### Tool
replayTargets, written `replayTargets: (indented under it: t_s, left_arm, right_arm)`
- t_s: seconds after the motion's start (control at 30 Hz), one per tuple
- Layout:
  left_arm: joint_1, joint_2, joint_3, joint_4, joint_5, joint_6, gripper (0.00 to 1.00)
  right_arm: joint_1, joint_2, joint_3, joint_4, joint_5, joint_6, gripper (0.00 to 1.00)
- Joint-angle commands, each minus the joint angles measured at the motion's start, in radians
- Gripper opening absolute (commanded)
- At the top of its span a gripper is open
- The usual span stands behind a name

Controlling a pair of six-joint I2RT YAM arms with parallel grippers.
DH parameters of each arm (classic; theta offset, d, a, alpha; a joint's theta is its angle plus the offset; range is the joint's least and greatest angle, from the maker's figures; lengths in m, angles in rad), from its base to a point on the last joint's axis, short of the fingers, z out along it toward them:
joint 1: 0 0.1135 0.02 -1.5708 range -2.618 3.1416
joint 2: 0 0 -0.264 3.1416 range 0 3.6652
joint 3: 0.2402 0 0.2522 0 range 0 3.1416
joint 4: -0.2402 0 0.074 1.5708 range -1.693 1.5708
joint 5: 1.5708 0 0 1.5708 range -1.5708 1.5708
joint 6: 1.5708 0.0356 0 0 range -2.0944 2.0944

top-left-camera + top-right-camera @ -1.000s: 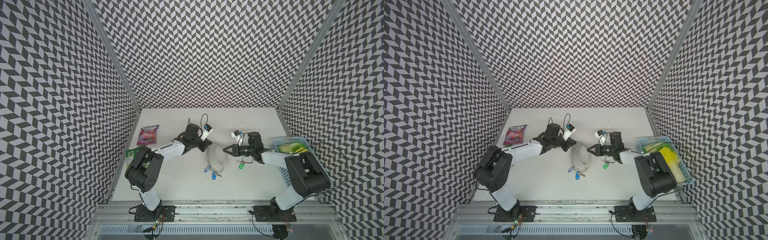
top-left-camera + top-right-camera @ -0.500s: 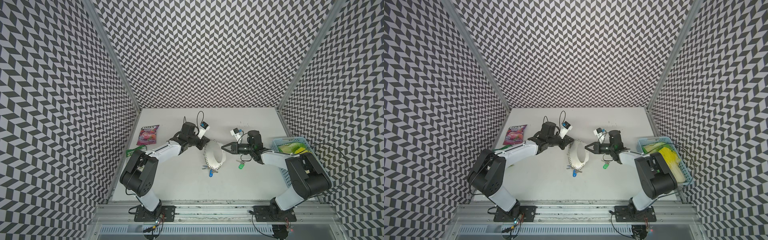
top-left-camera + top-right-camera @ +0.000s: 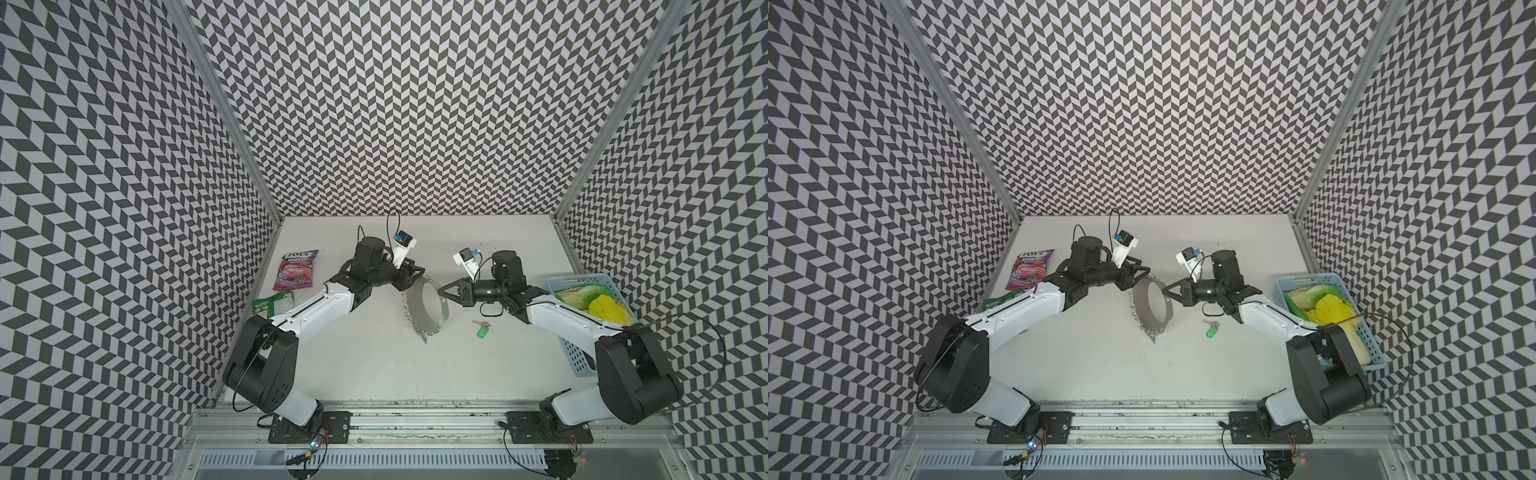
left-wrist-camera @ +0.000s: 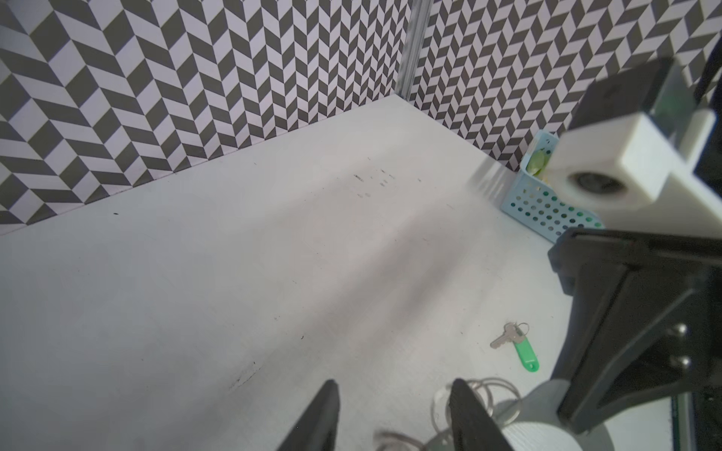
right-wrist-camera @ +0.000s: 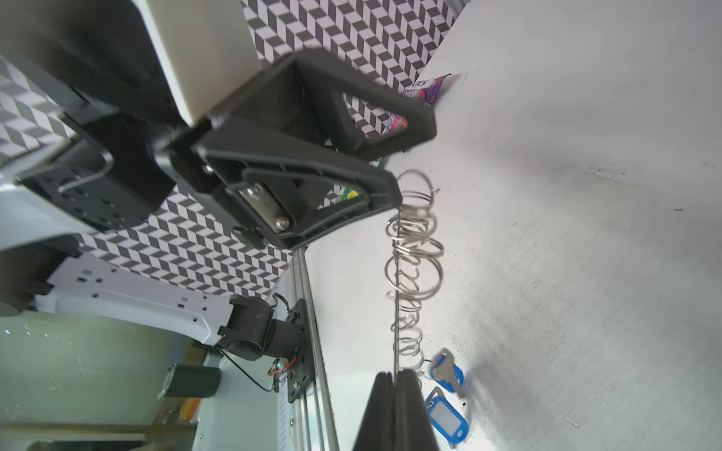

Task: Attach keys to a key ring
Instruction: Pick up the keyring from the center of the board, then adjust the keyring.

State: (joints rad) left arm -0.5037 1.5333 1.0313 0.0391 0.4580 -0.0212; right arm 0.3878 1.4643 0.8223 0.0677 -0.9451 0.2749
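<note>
The key ring (image 3: 431, 307) (image 3: 1152, 307), a gray crescent plate fringed with wire rings, is held on edge above mid-table. My right gripper (image 3: 441, 291) (image 5: 396, 375) is shut on its edge; in the right wrist view the plate shows edge-on with its rings (image 5: 414, 254) strung above the jaws. My left gripper (image 3: 417, 272) (image 4: 394, 386) is open beside the plate's far end, with nothing between its fingers. The keys, a silver key on a green tag (image 3: 482, 330) (image 3: 1212, 330) (image 4: 523, 349), lie flat on the table under my right arm, apart from both grippers.
Two blue-tagged keys (image 5: 445, 418) hang from the plate's lowest rings, a blue tag showing in a top view (image 3: 426, 338). A purple snack bag (image 3: 295, 270) and a green packet (image 3: 272, 302) lie by the left wall. A light-blue basket (image 3: 579, 277) stands at the right.
The plate was lifted higher on edge, gripped by both grippers. The left gripper then opened and let go; the right gripper stays shut on it.
</note>
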Motion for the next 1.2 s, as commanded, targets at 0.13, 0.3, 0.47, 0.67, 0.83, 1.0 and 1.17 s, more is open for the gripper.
replayTargets:
  t_s: [0.13, 0.3, 0.47, 0.67, 0.83, 1.0, 1.17]
  left_arm:
    - [0.031, -0.072, -0.026, -0.009, -0.018, -0.015, 0.60]
    - [0.052, -0.110, -0.044, -0.027, 0.010, -0.025, 0.62]
    - [0.100, -0.146, -0.051, -0.028, 0.093, -0.067, 0.64]
    - [0.149, -0.179, -0.069, 0.015, 0.215, -0.116, 0.65]
    - [0.151, -0.218, -0.083, 0.018, 0.293, -0.113, 0.66]
    - [0.154, -0.256, -0.085, 0.015, 0.388, -0.126, 0.71]
    - [0.159, -0.256, -0.084, -0.029, 0.530, -0.122, 0.76]
  right_arm:
    - [0.021, -0.038, 0.057, -0.122, 0.041, -0.208, 0.00]
    - [0.055, -0.056, 0.104, -0.249, 0.220, -0.363, 0.00]
    - [0.085, -0.133, 0.114, -0.262, 0.373, -0.469, 0.00]
    - [0.116, -0.209, 0.110, -0.224, 0.442, -0.599, 0.00]
    - [0.155, -0.232, 0.132, -0.273, 0.490, -0.747, 0.00]
    - [0.155, -0.251, 0.136, -0.325, 0.409, -0.861, 0.00]
    - [0.158, -0.255, 0.160, -0.410, 0.350, -0.953, 0.00]
